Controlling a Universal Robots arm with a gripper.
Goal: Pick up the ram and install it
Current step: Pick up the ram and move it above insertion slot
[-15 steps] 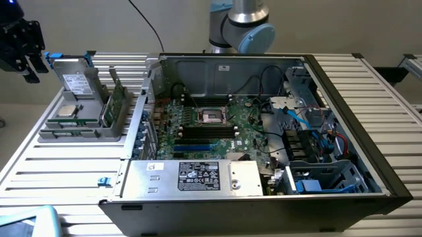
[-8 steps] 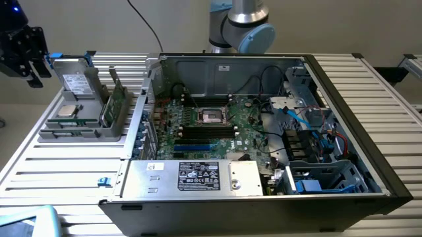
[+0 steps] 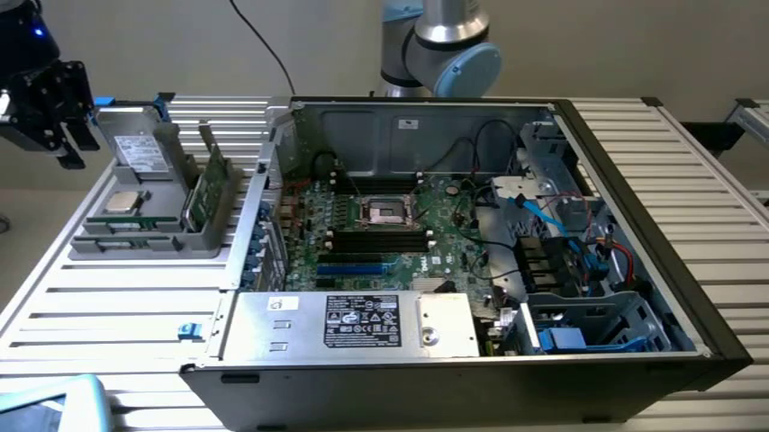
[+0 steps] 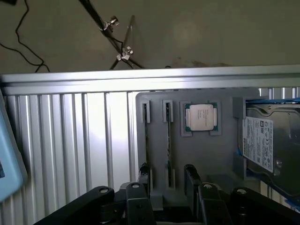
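Claw [image 4: 166, 176]: partly open, empty, hovering over the gray tray [image 4: 220, 154].
Ram [image 4: 168, 140]: on edge in a tray slot, beside the CPU [image 4: 200, 116].
Progress: nothing lifted yet; pickup and install both remain.

Matt grey tray [image 4: 220, 154], probably plastic

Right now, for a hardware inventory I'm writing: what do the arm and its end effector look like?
The arm is a silver-grey tube with rounded joints, one capped in pale blue. The end effector is black and blocky, with two dark fingers and a small blue light above it.
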